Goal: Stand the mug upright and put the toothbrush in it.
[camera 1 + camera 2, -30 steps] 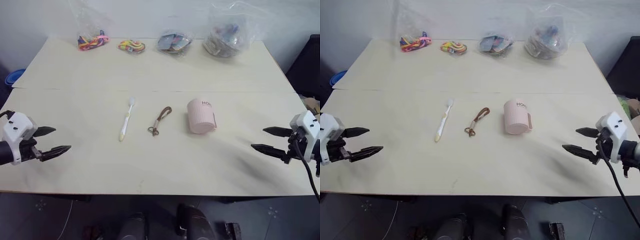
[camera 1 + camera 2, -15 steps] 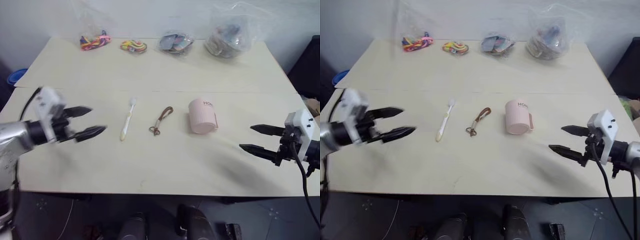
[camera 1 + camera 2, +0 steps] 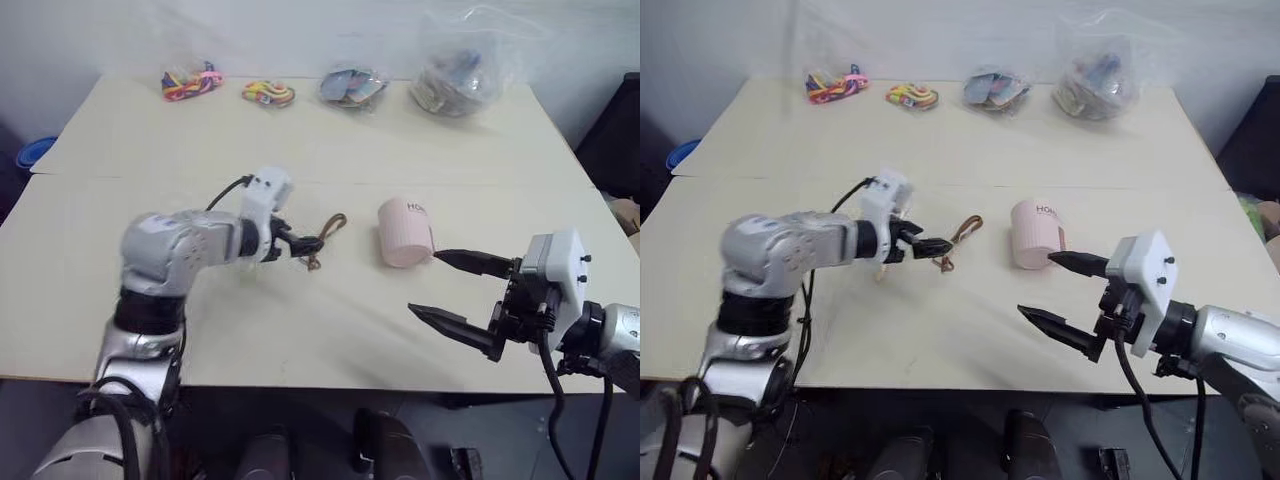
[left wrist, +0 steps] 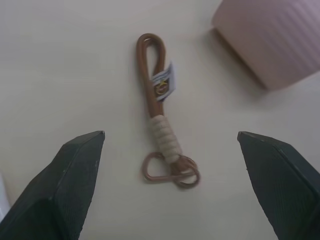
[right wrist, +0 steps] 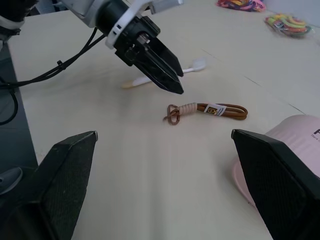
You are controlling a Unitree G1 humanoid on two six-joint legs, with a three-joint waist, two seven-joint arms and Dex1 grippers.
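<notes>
Mug [image 3: 405,232] sits mid-table, mouth toward the back edge, toothbrush [image 5: 165,74] left of the cord loop [image 4: 161,120]. Both grippers wide open and empty: left gripper [image 3: 925,245] above the loop, right gripper [image 3: 455,294] near the mug. I'd square up on the ribbed side first

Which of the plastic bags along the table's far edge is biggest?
The puffy clear plastic bag at the row's right end; the other three bags lie much flatter and smaller.

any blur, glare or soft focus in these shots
Left wrist view: brown cord loop sharp, the left gripper's near fingers soft. Right wrist view: own fingers sharp, toothbrush slightly soft. Eye views: evenly lit, no glare; mug casts a faint shadow.
</notes>
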